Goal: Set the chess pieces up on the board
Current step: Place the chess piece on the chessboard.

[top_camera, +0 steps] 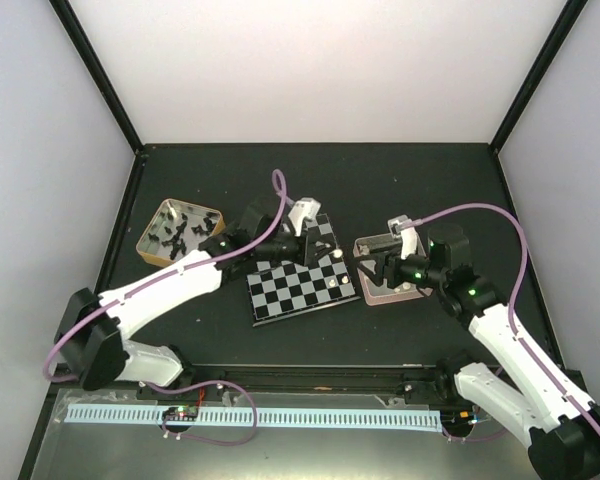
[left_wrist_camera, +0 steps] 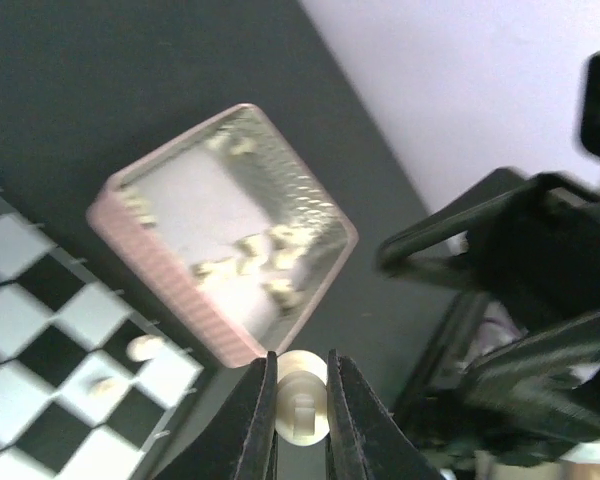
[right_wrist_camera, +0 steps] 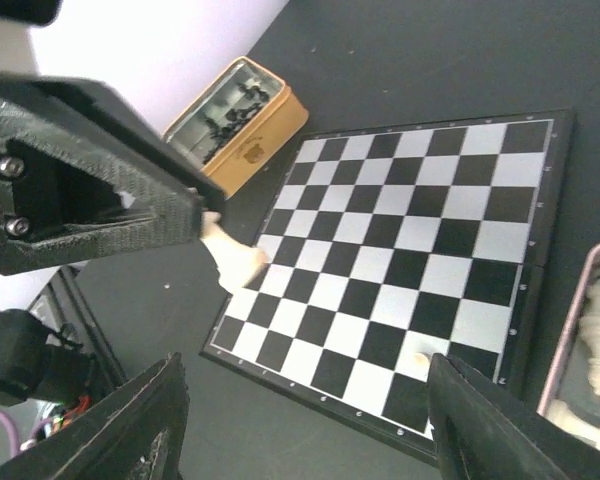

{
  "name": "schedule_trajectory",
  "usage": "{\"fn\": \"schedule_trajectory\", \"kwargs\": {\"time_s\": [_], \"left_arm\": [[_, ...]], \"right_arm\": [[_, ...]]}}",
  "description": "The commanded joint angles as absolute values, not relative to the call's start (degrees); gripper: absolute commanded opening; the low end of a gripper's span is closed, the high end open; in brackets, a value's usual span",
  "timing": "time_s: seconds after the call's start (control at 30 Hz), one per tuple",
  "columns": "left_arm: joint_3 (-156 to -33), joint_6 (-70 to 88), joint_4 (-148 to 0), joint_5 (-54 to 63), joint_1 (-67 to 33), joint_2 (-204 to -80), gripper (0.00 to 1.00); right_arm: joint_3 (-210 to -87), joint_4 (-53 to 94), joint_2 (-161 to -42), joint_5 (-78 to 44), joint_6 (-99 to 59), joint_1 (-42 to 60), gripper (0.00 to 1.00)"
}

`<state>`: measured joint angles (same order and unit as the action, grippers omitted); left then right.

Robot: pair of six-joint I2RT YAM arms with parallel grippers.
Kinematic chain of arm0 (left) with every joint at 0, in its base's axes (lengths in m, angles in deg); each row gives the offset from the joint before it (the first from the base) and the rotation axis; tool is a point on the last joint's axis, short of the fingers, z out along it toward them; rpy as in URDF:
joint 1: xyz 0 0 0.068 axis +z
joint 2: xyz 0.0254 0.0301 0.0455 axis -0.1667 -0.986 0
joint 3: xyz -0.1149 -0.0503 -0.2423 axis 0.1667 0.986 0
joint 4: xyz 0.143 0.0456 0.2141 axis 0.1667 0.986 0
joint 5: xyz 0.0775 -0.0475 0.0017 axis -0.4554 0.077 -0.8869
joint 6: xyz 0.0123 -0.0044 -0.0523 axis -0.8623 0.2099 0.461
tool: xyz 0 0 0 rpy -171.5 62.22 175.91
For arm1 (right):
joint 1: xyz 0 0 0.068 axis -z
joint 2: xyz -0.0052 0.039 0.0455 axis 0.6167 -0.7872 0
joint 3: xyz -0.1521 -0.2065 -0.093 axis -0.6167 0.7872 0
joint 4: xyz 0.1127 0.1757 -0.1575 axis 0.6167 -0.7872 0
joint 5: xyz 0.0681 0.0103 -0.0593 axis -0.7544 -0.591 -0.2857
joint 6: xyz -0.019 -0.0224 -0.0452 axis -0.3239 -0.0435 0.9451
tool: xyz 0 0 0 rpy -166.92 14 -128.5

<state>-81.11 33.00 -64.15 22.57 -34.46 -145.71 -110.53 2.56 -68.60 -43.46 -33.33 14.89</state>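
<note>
Left gripper (left_wrist_camera: 302, 362) clamping blurry, half-hidden white piece (left_wrist_camera: 302, 412), right gripper (right_wrist_camera: 305, 365) spread wide

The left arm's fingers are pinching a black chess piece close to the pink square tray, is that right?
No. The small chess piece between the left fingers is cream-white, not black; the left wrist view shows it, close to the pink square tray.

Gold tin (right_wrist_camera: 250, 140), pink tray (left_wrist_camera: 170, 290), dark table (top_camera: 400, 180)
</note>
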Motion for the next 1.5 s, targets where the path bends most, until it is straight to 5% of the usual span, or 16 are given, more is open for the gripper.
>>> {"fn": "schedule_trajectory", "kwargs": {"time_s": [0.0,0.33,0.83,1.47], "left_arm": [[-76.0,25.6,-56.6,6.6,-34.3,-139.4,0.02],[-61.5,21.6,-59.4,-8.2,-42.2,-135.2,0.02],[-67.5,18.3,-61.5,-15.2,-47.8,-151.0,0.03],[-64.4,18.7,-65.9,-11.5,-48.3,-152.3,0.06]], "right_arm": [[-110.8,-0.8,-68.1,-36.4,-33.8,14.5,0.67],[-112.9,-3.6,-74.4,-15.5,-42.1,14.6,0.68],[-113.5,-2.6,-77.8,-11.9,-41.9,14.7,0.68],[-113.2,-2.3,-79.2,-12.0,-43.4,14.7,0.68]]}}
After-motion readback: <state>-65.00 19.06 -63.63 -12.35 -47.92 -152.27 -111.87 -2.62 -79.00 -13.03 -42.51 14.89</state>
